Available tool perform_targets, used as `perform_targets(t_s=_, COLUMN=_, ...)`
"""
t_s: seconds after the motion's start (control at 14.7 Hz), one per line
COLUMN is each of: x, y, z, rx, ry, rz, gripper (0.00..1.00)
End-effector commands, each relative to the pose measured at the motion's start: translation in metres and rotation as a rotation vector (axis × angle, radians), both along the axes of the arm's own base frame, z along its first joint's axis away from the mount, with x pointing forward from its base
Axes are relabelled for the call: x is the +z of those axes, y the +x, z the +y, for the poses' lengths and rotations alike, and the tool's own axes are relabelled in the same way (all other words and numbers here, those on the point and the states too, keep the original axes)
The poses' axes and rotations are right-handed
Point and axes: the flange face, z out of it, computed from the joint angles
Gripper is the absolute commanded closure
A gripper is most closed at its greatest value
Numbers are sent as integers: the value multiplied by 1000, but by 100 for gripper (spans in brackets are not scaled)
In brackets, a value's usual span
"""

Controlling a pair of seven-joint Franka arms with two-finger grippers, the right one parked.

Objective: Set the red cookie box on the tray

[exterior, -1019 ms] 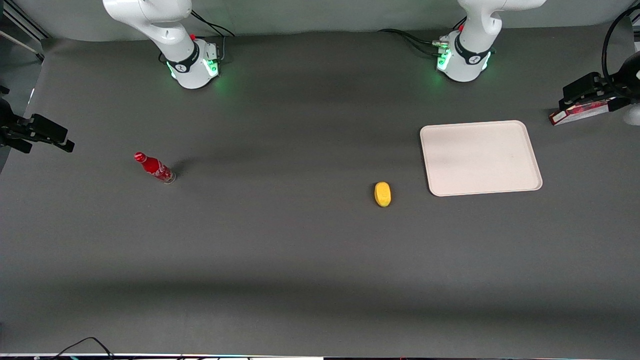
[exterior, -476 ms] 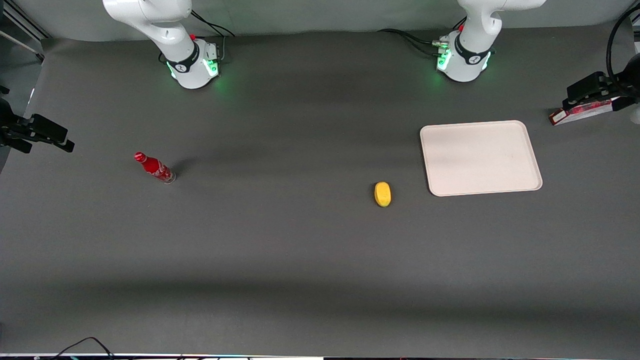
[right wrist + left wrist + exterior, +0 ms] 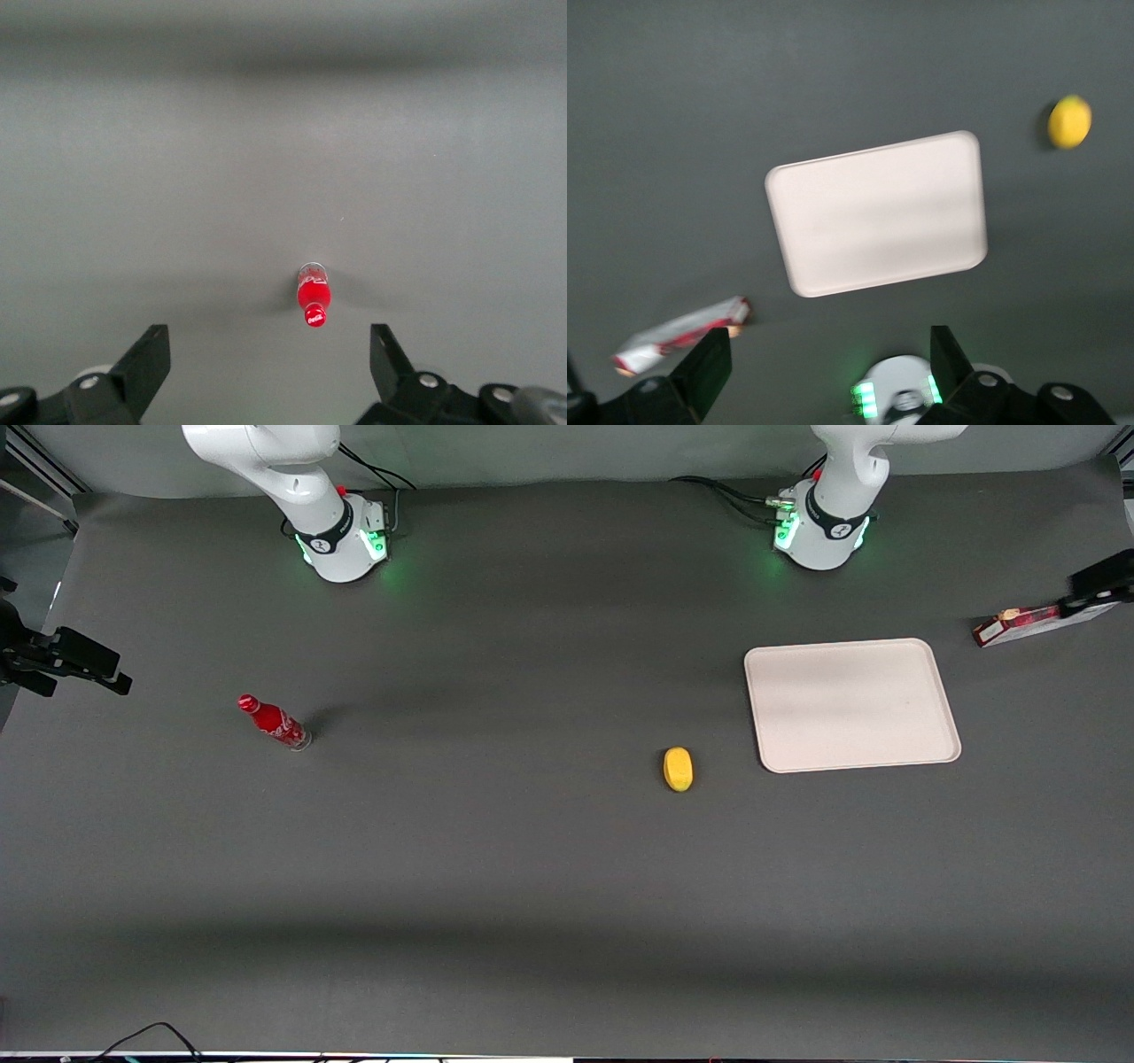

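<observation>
Item 1, red cookie box (image 3: 1019, 623): 1 flat dark-red carton lying on the worktop (image 3: 532, 868) at the working arm's end, close to that end's edge. It is apart from the tray and touches nothing else. Its long axis runs roughly along the worktop's length, tilted slightly, with 1 short end toward the tray and the other toward the worktop's end edge.

Item 2, tray (image 3: 943, 717): 1 cream-white rectangular tray, flat on the worktop, nothing on it. It sits between the box and the worktop's middle, a little nearer the front camera than the box.

Item 3, tool (image 3: 828, 367): carried by the left arm, raised above the worktop at its own end, at the outer short end of the box. The left wrist view shows both fingers (image 3: 709, 367) spread wide apart with nothing between them. The box lies off to 1 side of that gap, not under it.

Governing relation: the box is offset sideways from the open tool, so a shift over the carton seems needed before any descent. Judged from the carton's shape, the fingers would best close across its narrow width, square to the long axis. The task appears at its approach stage; the box is not yet gripped.

Other stock: 1 yellow lemon-like object (image 3: 678, 769) beside the tray, toward the middle; 1 red bottle (image 3: 273, 723) toward the parked arm's end.
</observation>
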Motion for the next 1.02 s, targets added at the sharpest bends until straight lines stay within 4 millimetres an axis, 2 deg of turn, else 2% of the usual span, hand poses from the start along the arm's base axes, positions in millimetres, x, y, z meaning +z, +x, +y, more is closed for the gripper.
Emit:
perform_targets(t_s=0.0, x=-12, y=-11, z=70, rx=-231, ry=-20, rz=39, gripper=0)
perform_targets(t_s=0.07, x=-26, y=-15, z=89, rx=-305, ry=-38, rz=63, gripper=0)
perform_targets(t_s=0.2, x=-68, y=-23, z=130, rx=-452, ry=-79, rz=125, gripper=0)
perform_targets(t_s=0.34, x=-118, y=-45, z=181, rx=-611, ry=-145, rz=121, gripper=0)
perform_targets(t_s=0.54, x=-204, y=-81, z=235, rx=-760, ry=-200, rz=105, gripper=0)
perform_targets(t_s=0.68, x=-251, y=-106, z=255, rx=-829, ry=-224, rz=105, gripper=0)
perform_targets(t_s=0.75, x=-271, y=-118, z=258, rx=-863, ry=-242, rz=102, gripper=0)
perform_targets(t_s=0.88, x=-311, y=-156, z=270, rx=-889, ry=-271, rz=66, gripper=0)
perform_targets(t_s=0.95, x=-326, y=-163, z=268, rx=-913, ry=-273, rz=45, gripper=0)
